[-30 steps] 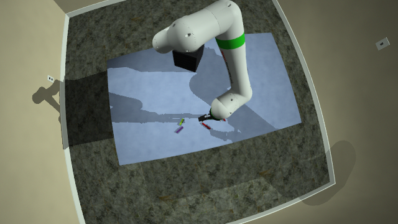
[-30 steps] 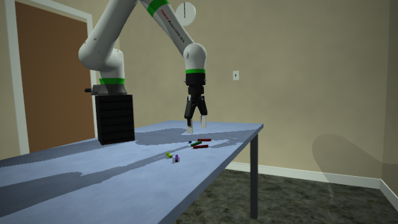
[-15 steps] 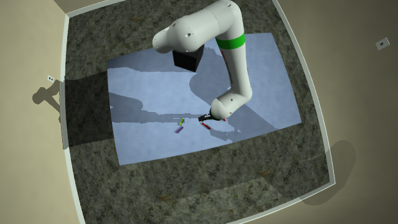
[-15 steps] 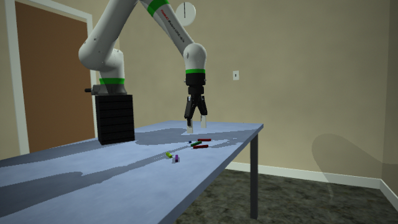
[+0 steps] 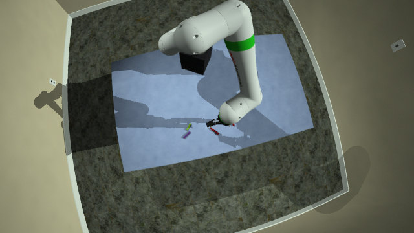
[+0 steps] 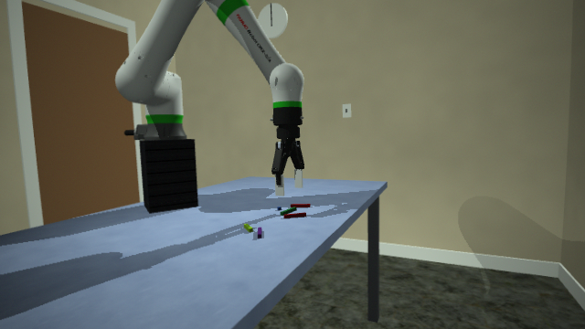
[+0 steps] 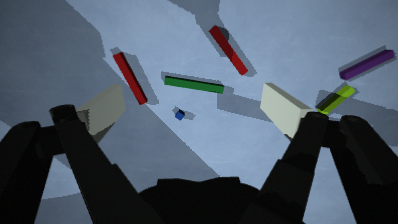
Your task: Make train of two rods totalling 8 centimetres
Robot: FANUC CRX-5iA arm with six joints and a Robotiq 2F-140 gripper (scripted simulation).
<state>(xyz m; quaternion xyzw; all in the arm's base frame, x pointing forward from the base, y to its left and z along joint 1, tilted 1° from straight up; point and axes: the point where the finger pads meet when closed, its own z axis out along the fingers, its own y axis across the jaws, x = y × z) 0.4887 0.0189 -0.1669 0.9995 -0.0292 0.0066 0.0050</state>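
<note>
Blue table (image 6: pixel 320 192); blue rod (image 7: pixel 179 115) below wide-open, empty hand (image 7: pixel 200 107)

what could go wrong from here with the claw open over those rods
1. The blue rod, needed with a red one to make 8, is tiny next to the wide-open claw, so a pinch may well slip or flick it.
2. The green rod lies close between both red rods; coming down could nudge it, or leave it nearer the train than allowed.
</note>
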